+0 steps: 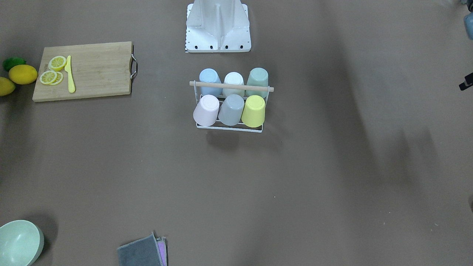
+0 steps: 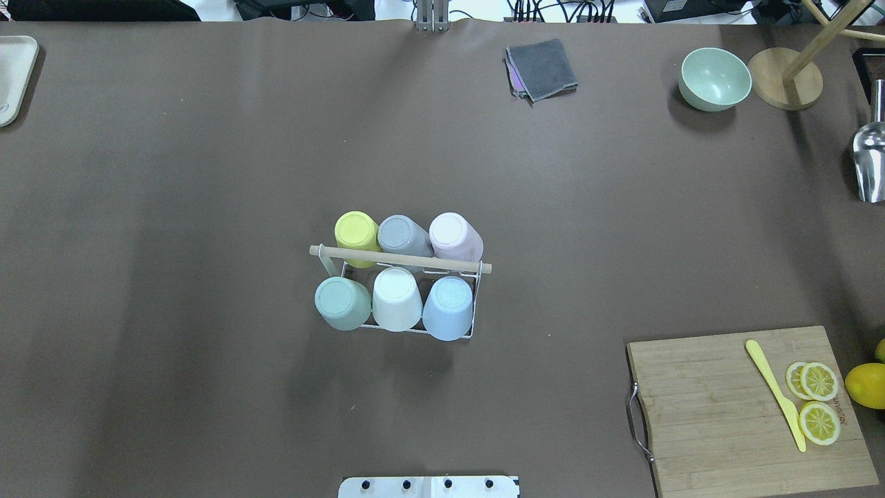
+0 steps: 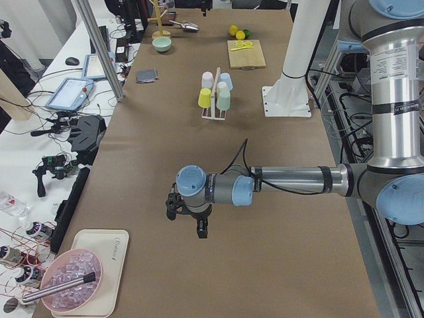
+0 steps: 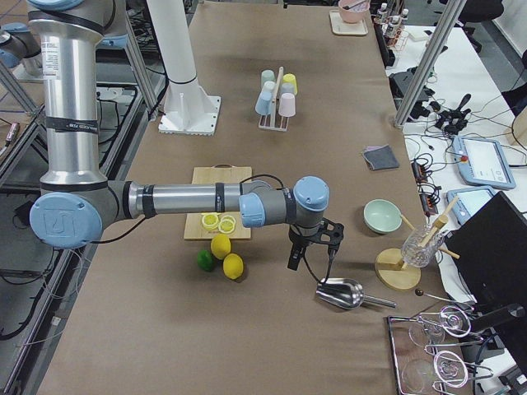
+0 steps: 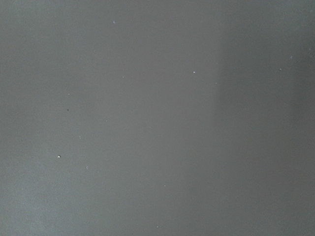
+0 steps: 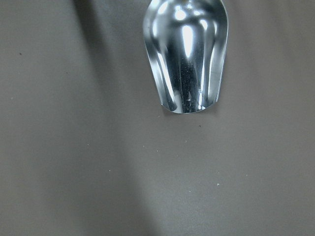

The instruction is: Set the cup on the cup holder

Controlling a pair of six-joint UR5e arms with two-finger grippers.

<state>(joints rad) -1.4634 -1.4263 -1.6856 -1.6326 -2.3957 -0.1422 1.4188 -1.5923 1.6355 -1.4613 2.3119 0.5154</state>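
The cup holder [image 1: 232,87], a white wire rack with a wooden rod handle, stands mid-table in front of the robot base; it also shows in the overhead view [image 2: 401,258]. Several cups sit upside down on its prongs: pink [image 1: 206,110], grey [image 1: 231,109], yellow [image 1: 254,111], blue [image 1: 210,79], white [image 1: 233,82], green [image 1: 257,79]. My left gripper [image 3: 187,222] hangs over bare table far from the rack, seen in the left side view, its tip also at the front view's right edge. My right gripper [image 4: 313,249] hangs by a metal scoop [image 6: 187,54], seen only in the right side view. The right one is open; I cannot tell whether the left is open or shut.
A cutting board [image 2: 726,408] with lemon slices and a yellow knife [image 2: 774,394] lies on my right, lemons beside it. A green bowl [image 2: 714,78], a grey cloth [image 2: 541,68], a wooden stand [image 2: 785,86] and the scoop [image 2: 870,162] are far right; a tray [image 2: 14,76] far left.
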